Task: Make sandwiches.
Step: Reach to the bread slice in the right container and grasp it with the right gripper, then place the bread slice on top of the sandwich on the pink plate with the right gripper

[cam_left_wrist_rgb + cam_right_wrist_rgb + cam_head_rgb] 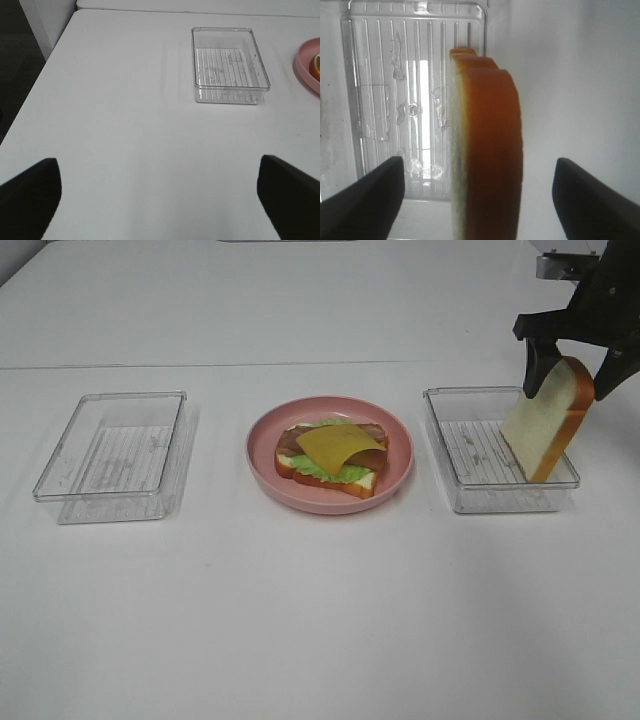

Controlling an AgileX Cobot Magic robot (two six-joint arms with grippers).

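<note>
On the pink plate (330,502) lies an open stack: a bread slice (335,480) at the bottom, green lettuce, brown bacon and a yellow cheese square (338,445) on top. My right gripper (565,360) is closing on the top edge of a second thick white bread slice (548,425) with orange-brown crust. The slice leans tilted in the right end of the right clear tray (470,495). In the right wrist view the slice (485,150) stands edge-on between the fingers (370,195). My left gripper (160,200) is open and empty, out of the exterior high view.
An empty clear tray (60,490) stands left of the plate; it also shows in the left wrist view (227,65), with the plate's rim (307,67) beyond it. The white table's left edge (45,70) is near the left gripper.
</note>
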